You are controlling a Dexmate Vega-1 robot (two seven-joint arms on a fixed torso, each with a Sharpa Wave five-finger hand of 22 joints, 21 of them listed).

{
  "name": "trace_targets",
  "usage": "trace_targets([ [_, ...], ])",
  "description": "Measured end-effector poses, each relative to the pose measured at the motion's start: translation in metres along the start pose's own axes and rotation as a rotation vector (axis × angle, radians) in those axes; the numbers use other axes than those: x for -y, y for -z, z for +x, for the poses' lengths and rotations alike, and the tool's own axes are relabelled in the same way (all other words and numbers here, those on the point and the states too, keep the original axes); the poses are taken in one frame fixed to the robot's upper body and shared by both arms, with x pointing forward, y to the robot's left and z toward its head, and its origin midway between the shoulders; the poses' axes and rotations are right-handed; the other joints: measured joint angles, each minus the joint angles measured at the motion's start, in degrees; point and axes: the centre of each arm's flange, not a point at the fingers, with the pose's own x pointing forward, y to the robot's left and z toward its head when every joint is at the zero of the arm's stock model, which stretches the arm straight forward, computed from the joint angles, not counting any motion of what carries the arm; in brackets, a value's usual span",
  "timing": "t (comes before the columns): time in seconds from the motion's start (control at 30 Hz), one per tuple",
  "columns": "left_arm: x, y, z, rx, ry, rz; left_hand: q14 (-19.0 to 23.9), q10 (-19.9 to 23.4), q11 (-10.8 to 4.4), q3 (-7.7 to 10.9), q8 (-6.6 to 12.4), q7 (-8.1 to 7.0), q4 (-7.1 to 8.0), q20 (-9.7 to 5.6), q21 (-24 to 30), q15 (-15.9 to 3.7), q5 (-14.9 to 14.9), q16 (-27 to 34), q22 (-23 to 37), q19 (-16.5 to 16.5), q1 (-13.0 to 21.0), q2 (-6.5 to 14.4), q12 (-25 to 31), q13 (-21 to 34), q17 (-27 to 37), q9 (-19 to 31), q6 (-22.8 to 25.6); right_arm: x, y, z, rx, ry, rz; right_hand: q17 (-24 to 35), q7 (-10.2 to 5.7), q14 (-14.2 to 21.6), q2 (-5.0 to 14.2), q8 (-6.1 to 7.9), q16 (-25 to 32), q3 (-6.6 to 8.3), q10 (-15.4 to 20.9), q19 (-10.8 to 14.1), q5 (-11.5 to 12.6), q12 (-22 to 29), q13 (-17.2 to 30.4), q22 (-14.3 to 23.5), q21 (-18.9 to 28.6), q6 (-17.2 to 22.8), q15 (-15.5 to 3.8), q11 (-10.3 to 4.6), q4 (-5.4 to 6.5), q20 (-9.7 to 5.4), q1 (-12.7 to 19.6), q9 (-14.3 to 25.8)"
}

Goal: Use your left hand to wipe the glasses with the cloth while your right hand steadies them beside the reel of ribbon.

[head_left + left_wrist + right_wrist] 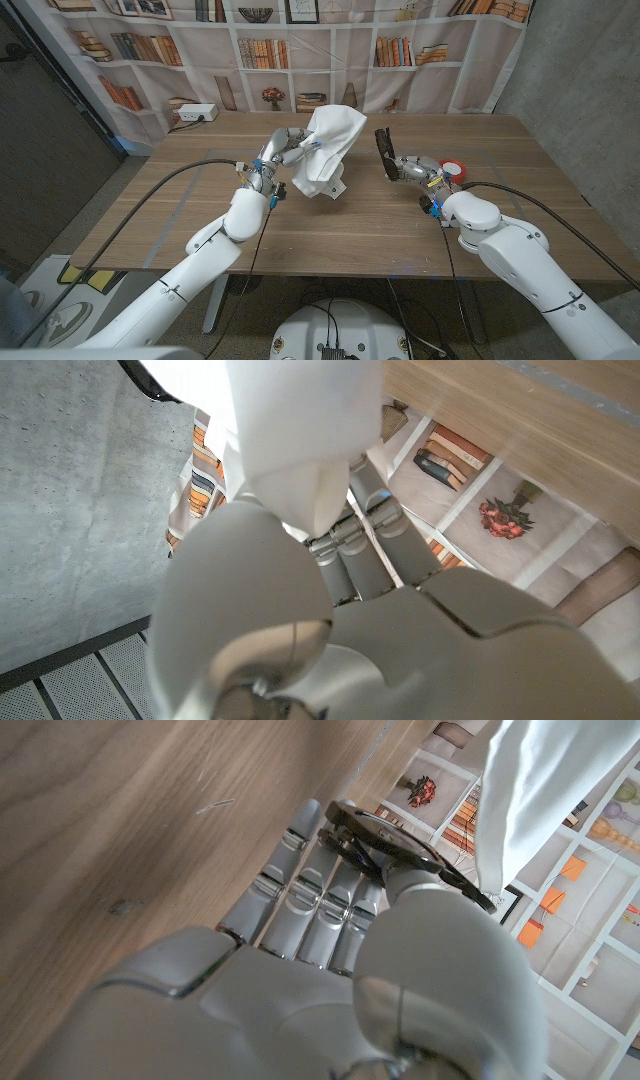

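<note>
**Ana:** Head view first: the left robot hand (283,150) is raised over the middle of the wooden worktop (330,235), pinching a white crumpled cloth (327,152) that hangs from its fingers. The right robot hand (412,168) grips dark-framed glasses (384,152), lenses standing up off the wood, well apart from the cloth.

**Ben:** And the red-and-white reel of ribbon (454,171)?

**Ana:** Just beside the right robot hand, on its outer side. So the glasses are already where the task wants them.

**Ben:** How should the wipe go, then?

**Ana:** My judgement: bring the cloth across to the glasses rather than the other way, since the right robot hand should stay put by the reel. Bunch the cloth so a padded fold meets a lens, and stroke lightly; a hard push could twist the frame out of the grip.

**Ben:** Poses?

**Ana:** Right wrist view shows the fingers (300,905) lying side by side, pressed together along the frame (395,845), with the thumb on top. Left wrist view has the cloth (300,430) draped over the thumb side, fingers closed beneath it. Both forearms reach inward from the near corners.
</note>
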Motion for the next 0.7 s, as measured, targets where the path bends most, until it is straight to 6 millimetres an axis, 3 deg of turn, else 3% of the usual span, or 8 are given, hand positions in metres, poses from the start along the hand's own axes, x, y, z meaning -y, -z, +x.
trace_targets([
  [0.17,0.002,0.001,0.0,-0.004,0.021,0.017,0.0,0.0,0.0,0.08,0.0,0.0,0.09,0.0,-0.2,0.0,0.0,0.0,0.0,0.0,0.0,0.0,0.0,0.3,0.2,0.0,0.0,-0.012,0.002,-0.006,-0.003,-0.023,0.007,0.0,0.01,0.0,-0.02,-0.15,0.0,0.0,0.0,0.0,0.0,0.0,0.0,0.0,0.0,0.0,0.0,0.0,0.0,0.0,0.0,0.0],
  [0.23,0.02,-0.013,0.014,0.023,0.042,-0.008,0.0,0.0,0.0,0.09,0.0,0.0,0.09,0.0,-0.2,0.0,0.0,0.0,0.0,0.0,0.0,0.0,0.0,0.5,0.2,0.0,0.0,0.001,-0.004,-0.009,0.036,0.091,-0.051,0.0,0.02,0.0,-0.02,-0.16,0.0,0.0,0.0,0.0,0.0,0.0,0.0,0.0,0.4,0.0,0.0,0.0,0.0,0.0,0.0,0.0],
  [0.6,0.033,-0.015,0.026,-0.018,0.079,0.002,0.4,0.3,0.3,0.33,-0.01,-0.01,-0.03,0.0,-0.4,0.4,-0.1,0.0,0.0,0.0,-0.2,-0.2,0.2,1.1,0.2,0.0,0.0,-0.004,-0.007,-0.02,0.062,0.154,-0.09,0.0,0.08,0.0,0.02,-0.36,0.0,0.0,0.0,0.0,0.0,0.0,0.0,-0.3,0.4,0.3,0.01,0.03,0.0,0.0,-0.1,-0.1],
  [0.7,0.039,-0.024,0.036,-0.01,0.092,-0.006,0.6,0.3,0.3,0.62,-0.12,0.08,0.14,0.0,-0.4,0.21,-0.2,0.0,0.0,0.0,-0.2,-0.2,0.2,1.2,0.1,0.0,0.1,-0.003,-0.009,-0.023,0.076,0.189,-0.116,0.0,0.08,0.0,0.07,-0.25,0.0,0.01,0.2,0.0,0.0,0.0,0.0,-0.3,0.4,0.3,0.01,0.2,0.01,0.0,-0.2,-0.2],
])
